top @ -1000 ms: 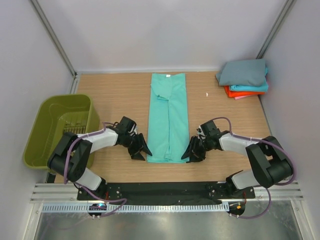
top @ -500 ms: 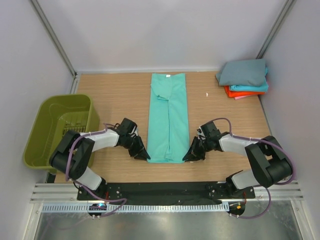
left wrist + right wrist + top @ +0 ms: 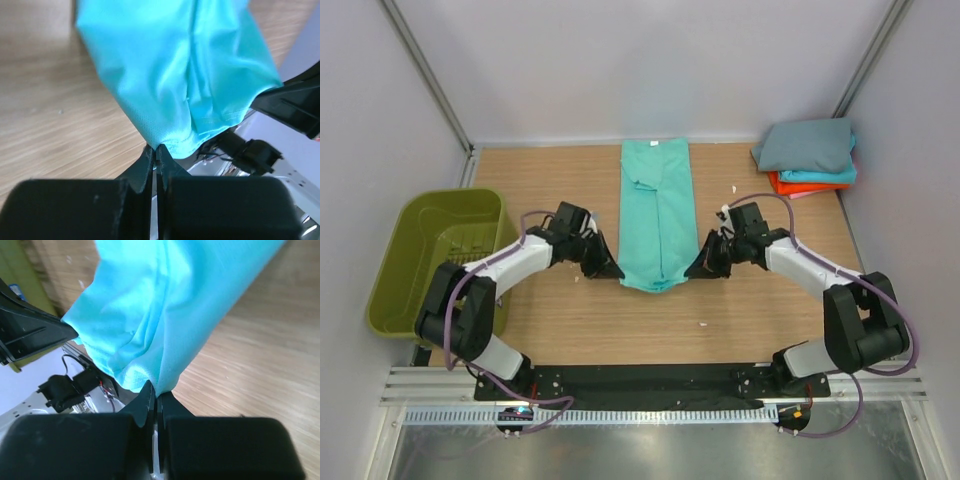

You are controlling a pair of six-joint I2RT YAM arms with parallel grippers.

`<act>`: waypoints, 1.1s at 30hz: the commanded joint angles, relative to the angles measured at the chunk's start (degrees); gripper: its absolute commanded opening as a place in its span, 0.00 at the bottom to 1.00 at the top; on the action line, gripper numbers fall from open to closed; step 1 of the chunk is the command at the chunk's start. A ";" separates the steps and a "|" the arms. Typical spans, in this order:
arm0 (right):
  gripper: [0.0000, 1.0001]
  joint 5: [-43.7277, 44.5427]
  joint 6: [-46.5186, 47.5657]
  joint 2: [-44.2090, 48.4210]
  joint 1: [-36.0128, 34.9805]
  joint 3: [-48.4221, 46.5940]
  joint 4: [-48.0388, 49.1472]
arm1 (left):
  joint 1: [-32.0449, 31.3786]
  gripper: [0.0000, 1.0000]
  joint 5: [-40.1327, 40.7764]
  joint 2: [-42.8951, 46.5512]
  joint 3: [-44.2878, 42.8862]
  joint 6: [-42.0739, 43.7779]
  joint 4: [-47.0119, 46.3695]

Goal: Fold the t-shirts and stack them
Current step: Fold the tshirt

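Pinching hidden hem corners of mint t-shirt (image 3: pixel 656 215): left tool (image 3: pixel 155 152), right tool (image 3: pixel 155 390).

A: In both wrist views we see the mint shirt (image 3: pixel 190 75) cut off by the top edge.
B: And we get only an edge of the orange-red shirt (image 3: pixel 790 186) beneath the grey shirt (image 3: pixel 807 145). The white speck (image 3: pixel 734 188) is too small for us to name.
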State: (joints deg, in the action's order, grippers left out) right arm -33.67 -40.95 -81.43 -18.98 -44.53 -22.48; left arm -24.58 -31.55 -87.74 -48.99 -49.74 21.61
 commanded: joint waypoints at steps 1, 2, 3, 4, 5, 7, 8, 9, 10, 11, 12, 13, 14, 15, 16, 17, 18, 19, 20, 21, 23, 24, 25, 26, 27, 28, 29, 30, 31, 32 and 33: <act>0.02 -0.96 3.95 -1.89 0.87 -7.65 -2.92 | 2.60 0.00 -1.06 -1.10 -7.77 4.03 0.98; 0.01 -1.05 4.03 -2.50 1.14 -9.07 -2.83 | 3.04 0.00 -0.97 -2.07 -9.79 4.47 1.16; 0.01 -1.05 3.86 -4.07 2.01 -11.86 -2.48 | 3.91 0.00 -0.88 -3.99 -13.11 4.82 1.68; 0.01 -1.48 3.69 -4.79 2.54 -13.11 -2.05 | 4.36 0.00 -0.88 -5.14 -14.97 5.17 1.86; 0.01 -1.66 3.42 -5.58 3.16 -14.43 -1.00 | 4.80 0.00 -0.79 -6.11 -16.65 5.26 2.04; 0.01 -1.75 2.89 -8.30 5.09 -17.77 0.41 | 5.94 0.00 -0.44 -9.61 -21.81 5.87 2.12; 0.01 -1.84 2.63 -9.44 5.88 -18.65 2.16 | 6.29 0.00 -0.35 -10.94 -23.33 5.97 2.12; 0.01 -2.01 2.37 -10.41 6.58 -20.49 3.05 | 7.08 0.00 -0.18 -12.61 -25.26 6.05 1.95; 0.01 -2.10 1.93 -12.68 7.98 -21.38 4.01 | 7.35 0.00 -0.18 -15.58 -28.58 6.49 1.95; 0.01 -2.36 1.84 -13.92 8.61 -22.34 5.15 | 7.53 0.00 -0.09 -17.35 -30.44 6.67 1.95; 0.01 -2.36 1.84 -15.15 9.13 -24.27 7.17 | 7.88 0.00 0.00 -18.76 -32.11 6.93 1.95; 0.01 -2.45 1.75 -18.47 10.10 -25.42 8.06 | 7.88 0.00 0.00 -20.17 -33.70 7.02 1.86; 0.01 -3.06 1.75 -20.07 10.37 -26.56 9.98 | 7.97 0.00 0.08 -23.06 -37.11 7.63 1.86; 0.01 -2.98 1.92 -21.91 10.63 -28.83 10.78 | 7.97 0.00 0.17 -24.30 -38.45 7.81 1.43; 0.01 -2.98 2.10 -23.58 10.63 -30.07 11.57 | 7.97 0.00 0.43 -25.71 -39.85 8.07 1.07; 0.01 -2.98 1.93 -27.26 10.72 -31.13 13.23 | 8.05 0.00 1.22 -27.90 -41.52 8.16 0.72; 0.01 -3.15 1.66 -28.95 10.72 -33.14 14.21 | 8.05 0.00 1.58 -28.96 -42.32 8.08 -0.85; 0.01 -3.24 1.14 -30.44 10.63 -34.12 15.18 | 8.14 0.00 1.93 -29.84 -42.76 7.90 -1.65; 0.01 -3.33 0.61 -33.50 10.72 -35.26 16.23 | 8.32 0.00 2.71 -31.42 -43.29 7.90 -2.44; 0.01 -3.51 0.52 -34.84 10.72 -36.40 16.41 | 8.32 0.00 2.81 -32.22 -44.77 8.07 -3.49; 0.01 -3.60 1.04 -38.52 10.72 -40.09 16.16 | 8.41 0.00 2.81 -34.06 -47.06 8.51 -3.85; 0.02 -3.60 1.66 -39.59 10.63 -42.37 15.89 | 8.41 0.00 3.25 -35.38 -48.90 9.12 -4.29; 0.01 -3.60 1.84 -40.47 10.63 -43.35 15.80 | 8.49 0.00 3.60 -36.17 -50.05 9.39 -4.47; 0.01 -3.68 1.92 -41.17 10.72 -44.23 15.71 | 8.58 0.00 3.86 -36.70 -50.84 9.57 -4.55; 0.01 -3.60 1.93 -42.57 10.72 -45.89 15.80 | 8.67 0.00 4.56 -37.49 -51.98 9.74 -5.08; 0.01 -3.51 1.66 -43.11 10.72 -46.60 15.97 | 8.76 0.00 4.83 -37.67 -52.43 9.83 -5.26; 0.01 -3.51 1.49 -43.64 10.63 -47.22 16.41 | 8.93 0.00 5.09 -37.94 -52.87 9.92 -5.43; 0.01 -3.51 1.40 -44.34 10.63 -48.62 16.33 | 9.02 0.00 5.27 -38.03 -53.13 9.83 -5.52; 0.02 -3.51 1.31 -44.69 10.63 -49.33 16.59 | 9.11 0.00 5.62 -38.20 -53.66 10.01 -5.43; 0.02 -3.33 1.40 -44.96 10.63 -50.12 16.68 | 9.20 0.00 5.97 -38.29 -53.92 10.01 -5.43; 0.01 -3.24 1.49 -45.22 10.63 -51.43 16.68 | 9.20 0.00 6.15 -38.38 -54.01 10.10 -5.52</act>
State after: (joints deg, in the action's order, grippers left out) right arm -36.34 -39.55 -127.00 -8.14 -91.00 -9.08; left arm -16.16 -26.96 -126.26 -100.22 -41.25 19.35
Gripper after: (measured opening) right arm 0.039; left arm 0.007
